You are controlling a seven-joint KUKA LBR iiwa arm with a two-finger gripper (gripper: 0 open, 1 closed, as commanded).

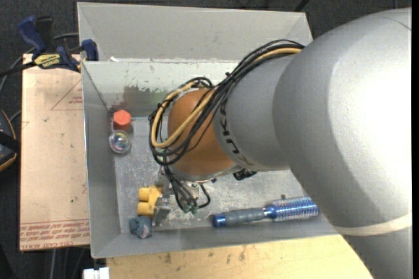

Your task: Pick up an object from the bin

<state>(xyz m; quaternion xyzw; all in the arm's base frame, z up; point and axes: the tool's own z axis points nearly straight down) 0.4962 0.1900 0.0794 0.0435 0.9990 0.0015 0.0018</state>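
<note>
The bin (pixel 98 160) is dull grey metal, its floor scuffed with pale speckles. The arm (pixel 340 120) is silvery grey, its wrist cover (pixel 193 143) orange-brown, its cables (pixel 156 122) yellow and black. The hairbrush (pixel 265 213) is bright blue, its bristle head paler with white flecks. The small cap (pixel 122 118) is red-orange, the round thing (pixel 119 142) beside it glassy silver, the blocky piece (pixel 149 200) yellow, the lump (pixel 139 226) slate blue.
</note>
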